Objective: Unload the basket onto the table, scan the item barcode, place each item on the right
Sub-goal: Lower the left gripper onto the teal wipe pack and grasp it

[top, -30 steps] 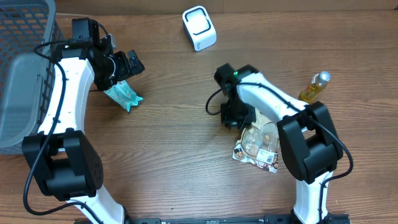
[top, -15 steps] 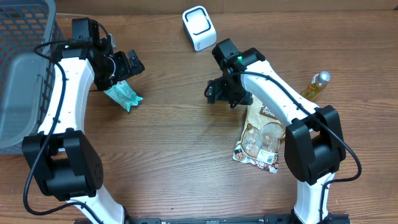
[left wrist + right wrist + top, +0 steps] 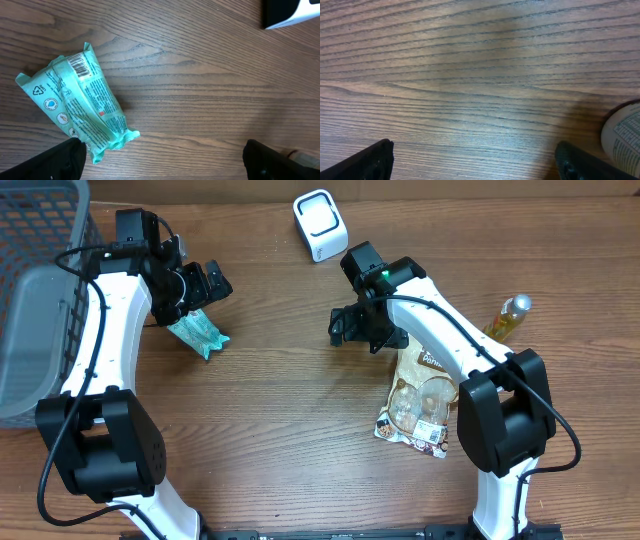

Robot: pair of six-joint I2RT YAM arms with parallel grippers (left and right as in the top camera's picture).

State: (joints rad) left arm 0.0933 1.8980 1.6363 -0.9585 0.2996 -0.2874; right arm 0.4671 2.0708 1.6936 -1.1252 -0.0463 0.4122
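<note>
Two grippers are hanging spread wide, holding nothing. The left gripper [image 3: 200, 292] is hovering just far of a green packet [image 3: 198, 332] lying on the table's [image 3: 280, 430] left side, barcode facing up. The right gripper [image 3: 357, 332] is hovering far-left of a snack bag [image 3: 415, 405], near the white scanner [image 3: 320, 225].

White arm links [image 3: 118, 330], black joints [image 3: 100, 442], black cables [image 3: 42, 478], green light [image 3: 380, 275]

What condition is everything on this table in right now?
Teal packet: lying flat, barcode facing up.
Left end effector: open, empty, above the teal packet.
Right end effector: open, empty.
Snack bag: lying flat, not held.
Scanner: standing free, nothing before it.
Bottle: free, not held.
</note>
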